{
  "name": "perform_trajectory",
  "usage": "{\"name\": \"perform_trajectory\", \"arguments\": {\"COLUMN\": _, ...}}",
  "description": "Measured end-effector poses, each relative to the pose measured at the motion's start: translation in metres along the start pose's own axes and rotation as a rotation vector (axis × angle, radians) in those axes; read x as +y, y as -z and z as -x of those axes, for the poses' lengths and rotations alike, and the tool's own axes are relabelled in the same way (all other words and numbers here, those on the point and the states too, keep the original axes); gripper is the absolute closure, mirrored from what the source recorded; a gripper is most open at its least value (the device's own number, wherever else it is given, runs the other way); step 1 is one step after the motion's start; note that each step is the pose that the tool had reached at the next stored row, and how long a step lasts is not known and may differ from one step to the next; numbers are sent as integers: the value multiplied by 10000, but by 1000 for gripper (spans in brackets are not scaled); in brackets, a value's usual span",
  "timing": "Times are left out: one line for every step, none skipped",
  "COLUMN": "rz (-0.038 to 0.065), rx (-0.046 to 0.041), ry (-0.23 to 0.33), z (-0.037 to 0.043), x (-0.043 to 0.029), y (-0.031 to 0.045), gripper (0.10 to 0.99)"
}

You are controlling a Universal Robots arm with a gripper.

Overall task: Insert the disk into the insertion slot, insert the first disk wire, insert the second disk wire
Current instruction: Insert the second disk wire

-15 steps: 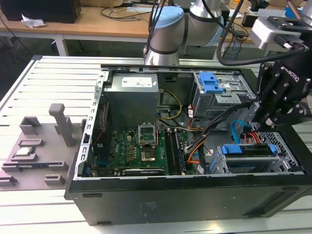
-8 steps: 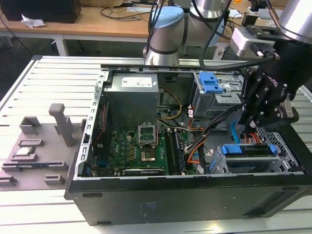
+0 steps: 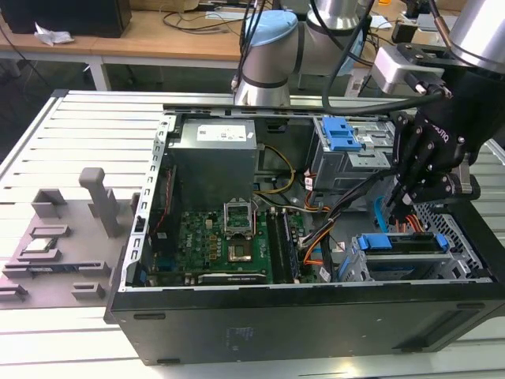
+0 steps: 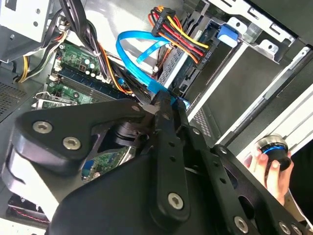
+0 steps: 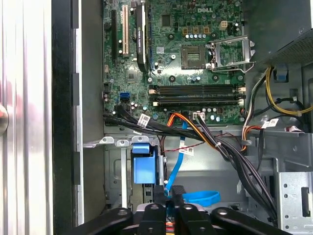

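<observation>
The disk [image 3: 398, 243] in its bright blue frame lies inside the insertion slot [image 3: 465, 241], the low perforated silver bay at the case's corner on the exterior view's right. My black gripper [image 3: 402, 207] hangs just above the disk's end. In the second wrist view the gripper [image 4: 164, 100] is shut on the end of a flat blue disk wire [image 4: 131, 49] that loops up beside it. A black plug with red, yellow and black wires [image 4: 178, 41] sits against the disk's end [image 4: 171, 66]. In the first wrist view the gripper [image 5: 171, 193] has the blue wire [image 5: 198, 198] beside it.
The open computer case [image 3: 237, 328] lies on a slatted metal table [image 3: 95, 134]. A taller grey cage with a blue latch [image 3: 341, 134] stands behind the slot. The motherboard [image 3: 229, 241] and black cable bundles [image 5: 230, 152] lie close by. A hand [image 4: 274, 164] holds a round knob outside the case.
</observation>
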State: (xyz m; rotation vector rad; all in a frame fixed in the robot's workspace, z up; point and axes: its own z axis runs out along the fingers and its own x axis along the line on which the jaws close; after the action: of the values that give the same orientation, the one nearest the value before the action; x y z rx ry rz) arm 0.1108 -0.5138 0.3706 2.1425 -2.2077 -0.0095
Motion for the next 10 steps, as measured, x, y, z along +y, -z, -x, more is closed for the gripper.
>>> {"name": "perform_trajectory", "arguments": {"rz": 0, "rx": 0, "ry": 0, "z": 0, "x": 0, "y": 0, "gripper": 925}}
{"name": "perform_trajectory", "arguments": {"rz": 1, "rx": 0, "ry": 0, "z": 0, "x": 0, "y": 0, "gripper": 929}}
{"name": "perform_trajectory", "arguments": {"rz": 1, "rx": 0, "ry": -1, "z": 0, "x": 0, "y": 0, "gripper": 929}}
{"name": "perform_trajectory", "arguments": {"rz": 0, "rx": 1, "ry": 0, "z": -1, "x": 0, "y": 0, "gripper": 929}}
{"name": "perform_trajectory", "arguments": {"rz": 1, "rx": 1, "ry": -1, "z": -8, "x": 0, "y": -1, "gripper": 929}}
{"name": "perform_trajectory", "arguments": {"rz": 1, "rx": 1, "ry": -2, "z": -30, "x": 0, "y": -1, "gripper": 929}}
{"name": "perform_trajectory", "arguments": {"rz": 1, "rx": 1, "ry": -3, "z": -44, "x": 0, "y": -2, "gripper": 929}}
{"name": "perform_trajectory", "arguments": {"rz": 0, "rx": 0, "ry": -2, "z": -64, "x": -1, "y": -5, "gripper": 929}}
{"name": "perform_trajectory", "arguments": {"rz": 1, "rx": -5, "ry": -1, "z": -90, "x": -3, "y": -18, "gripper": 929}}
{"name": "perform_trajectory", "arguments": {"rz": 0, "rx": -20, "ry": 1, "z": -102, "x": -5, "y": -30, "gripper": 929}}
